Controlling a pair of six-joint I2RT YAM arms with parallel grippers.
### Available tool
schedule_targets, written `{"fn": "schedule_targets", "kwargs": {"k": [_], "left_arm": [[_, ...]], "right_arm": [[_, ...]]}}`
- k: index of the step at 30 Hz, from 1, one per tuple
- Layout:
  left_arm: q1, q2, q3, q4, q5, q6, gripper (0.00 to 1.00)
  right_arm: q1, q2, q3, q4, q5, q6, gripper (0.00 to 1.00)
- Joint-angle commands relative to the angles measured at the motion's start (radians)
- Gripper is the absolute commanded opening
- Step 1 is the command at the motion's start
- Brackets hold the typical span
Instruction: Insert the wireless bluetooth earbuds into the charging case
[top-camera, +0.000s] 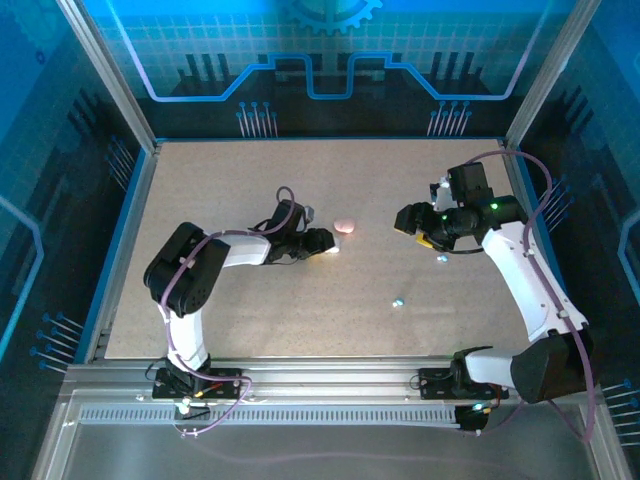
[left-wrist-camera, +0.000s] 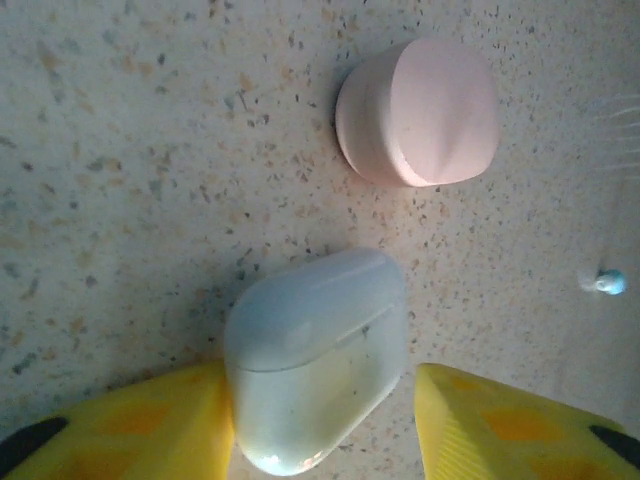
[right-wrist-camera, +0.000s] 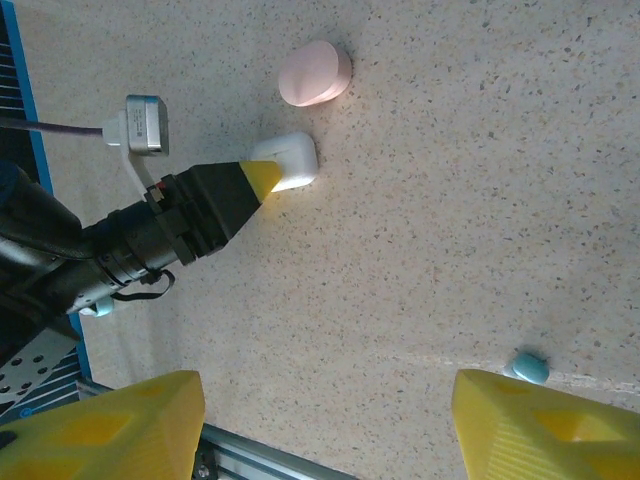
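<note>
The left arm lay folded low over the tabletop (top-camera: 220, 180), elbow drawn back and forearm almost level. Its pincer (left-wrist-camera: 322, 420) stood parted around the white charging case (left-wrist-camera: 315, 340). One yellow finger (left-wrist-camera: 130, 425) was touching the case's side or all but touching it, and the other stood just clear, so nothing was clamped. The case lay on its side with the lid seam shut. It looked hard, smooth and rounded, likely to slide or roll if squeezed off-centre, and was best taken across its flat flanks. Just ahead of that pincer sat a pink charging case (left-wrist-camera: 418, 112), also closed and apart from the white one. Off to the pincer's right lay a light-blue earbud (left-wrist-camera: 605, 283), and a second earbud (top-camera: 398, 301) rested nearer the arm bases. Neither was in a case. Such tiny glossy pebbles would probably be very light, stiff and slippery, apt to skitter or pop out of a pinch. The fingertips should probably come down low and close gently across the widest part. The right arm rose from its base, bent at the elbow and reached inward. Its pincer (right-wrist-camera: 325, 400) was spread wide and empty, hovering above the tabletop, with a light-blue earbud just in front of one yellow finger (right-wrist-camera: 545, 425).
</note>
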Motion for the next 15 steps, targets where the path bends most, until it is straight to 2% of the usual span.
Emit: {"fn": "schedule_targets", "kwargs": {"k": [1,7,11,15], "left_arm": [[0.011,-0.074,0.025,-0.196,-0.128,0.084,0.58],[0.013,-0.261,0.051,-0.445,-0.426,0.107,0.68],[0.021,-0.383,0.019,-0.587,-0.639,0.02,0.75],[0.072,-0.507,-0.069,-0.67,-0.774,-0.09,0.88]], "right_arm": [[-0.017,0.014,-0.005,0.02,-0.021,0.008,0.68],[-0.018,0.037,-0.005,0.052,-0.048,0.001,0.68],[-0.017,0.065,-0.004,0.065,-0.064,-0.012,0.68],[-0.018,0.101,0.005,0.066,-0.096,-0.034,0.69]]}}
